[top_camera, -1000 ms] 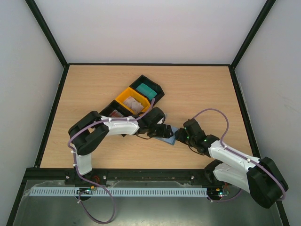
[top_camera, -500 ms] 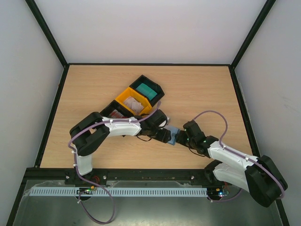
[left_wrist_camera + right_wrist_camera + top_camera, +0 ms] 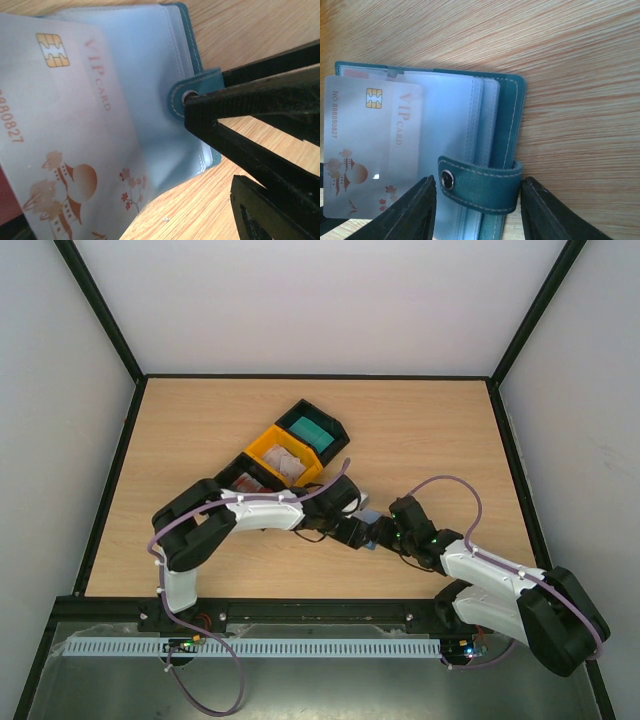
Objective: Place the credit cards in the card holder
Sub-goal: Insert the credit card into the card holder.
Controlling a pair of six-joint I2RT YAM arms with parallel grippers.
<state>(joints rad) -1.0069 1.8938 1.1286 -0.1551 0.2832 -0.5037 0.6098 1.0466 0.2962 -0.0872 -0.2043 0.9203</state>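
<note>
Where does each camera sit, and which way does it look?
Top external: fixed above and behind, looking down on the table; left arm and right arm show.
Left wrist: on the left arm, over the card holder and credit card; black fingers at right.
Right wrist: on the right arm, facing the snap tab between the two fingers of its hand.
Shared: both wrist views show the card holder, card, tab.

Left arm [image 3: 255, 510] and right arm [image 3: 490, 570] angle inward.

place: lab test cell | cues: white walls [image 3: 320, 300], black frame [image 3: 103, 310]
</note>
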